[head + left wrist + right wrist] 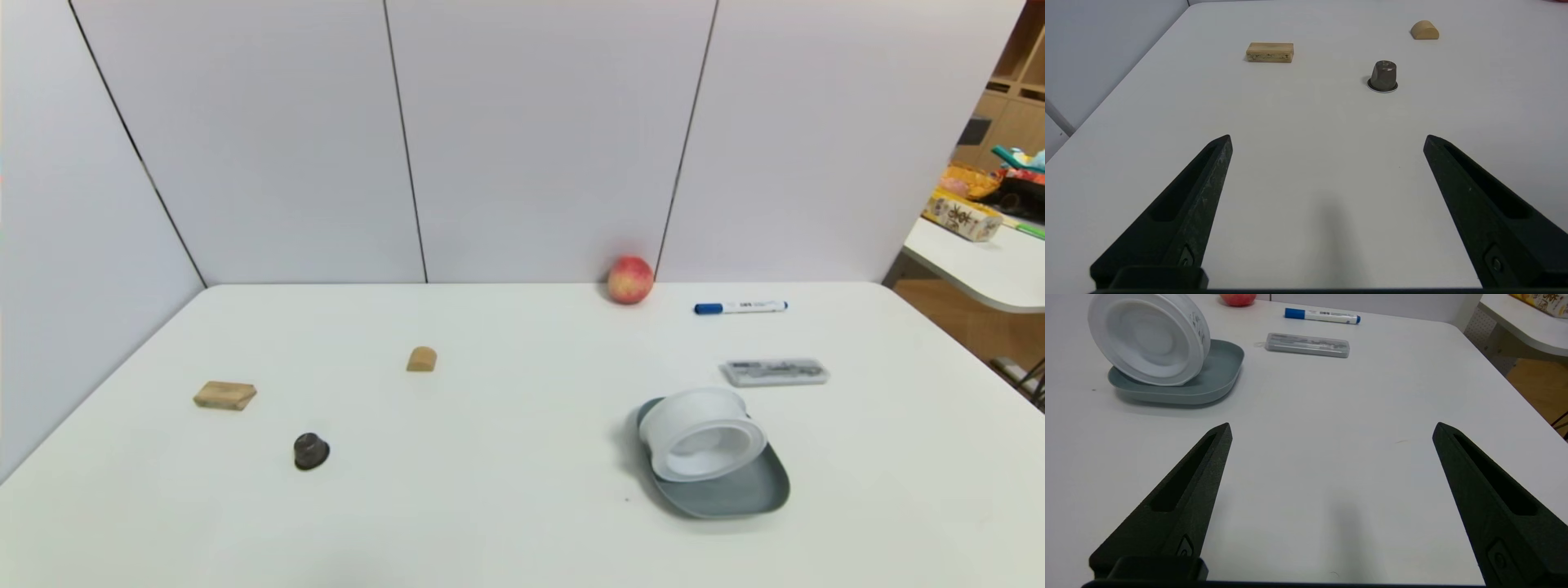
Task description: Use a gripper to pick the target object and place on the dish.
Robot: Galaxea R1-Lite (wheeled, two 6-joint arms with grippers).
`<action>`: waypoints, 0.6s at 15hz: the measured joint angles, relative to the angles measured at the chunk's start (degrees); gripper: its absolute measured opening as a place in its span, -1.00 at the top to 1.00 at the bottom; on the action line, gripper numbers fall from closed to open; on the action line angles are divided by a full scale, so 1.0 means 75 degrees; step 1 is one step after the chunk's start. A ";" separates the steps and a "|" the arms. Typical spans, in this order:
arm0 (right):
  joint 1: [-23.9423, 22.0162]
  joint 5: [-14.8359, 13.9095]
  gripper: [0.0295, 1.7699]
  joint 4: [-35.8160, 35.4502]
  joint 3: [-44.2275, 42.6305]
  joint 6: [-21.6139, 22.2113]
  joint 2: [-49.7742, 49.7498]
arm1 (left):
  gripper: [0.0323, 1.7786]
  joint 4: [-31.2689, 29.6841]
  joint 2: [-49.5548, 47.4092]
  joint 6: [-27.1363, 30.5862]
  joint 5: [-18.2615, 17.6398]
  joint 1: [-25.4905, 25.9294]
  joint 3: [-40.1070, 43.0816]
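Head view:
- Tub [704, 445]: it lies tilted on the dish [735, 494], leaning on the far rim, with the open recessed side turned toward the robot. Its axis runs roughly from far to near, a little downward.
- Grippers: no arm shows here, so both are held back near the robot.
- Other things: apple [630, 280], pen [740, 307], clear case [775, 372], two wood blocks and a dark capsule [311, 451] on the table.

Left wrist view:
- Left gripper [1327, 141]: jaws wide apart, holding nothing, above bare table.
- Ahead of it: only the capsule [1383, 76] and the blocks; no tub, no dish.

Right wrist view:
- Right gripper [1331, 428]: jaws wide apart, holding nothing.
- Tub [1149, 337]: well ahead of the gripper and off to one side, on the dish [1216, 381], its round face turned toward this camera.
- Nearer arm: the right one.
- Judgement: the tub already rests on the dish, only not flat; the placing looks done.
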 joint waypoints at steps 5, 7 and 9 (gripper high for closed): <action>0.0000 0.0000 -0.92 0.0000 0.0000 0.0011 0.0000 | -0.90 0.0003 0.0000 0.0000 0.0000 0.0000 0.0000; 0.0000 0.0008 -0.92 0.0005 0.0000 -0.0059 0.0000 | -0.90 0.0000 0.0000 0.0000 0.0000 0.0000 0.0000; 0.0000 0.0018 -0.92 0.0005 0.0000 -0.0089 0.0000 | -0.90 0.0000 0.0000 0.0000 0.0000 0.0000 0.0000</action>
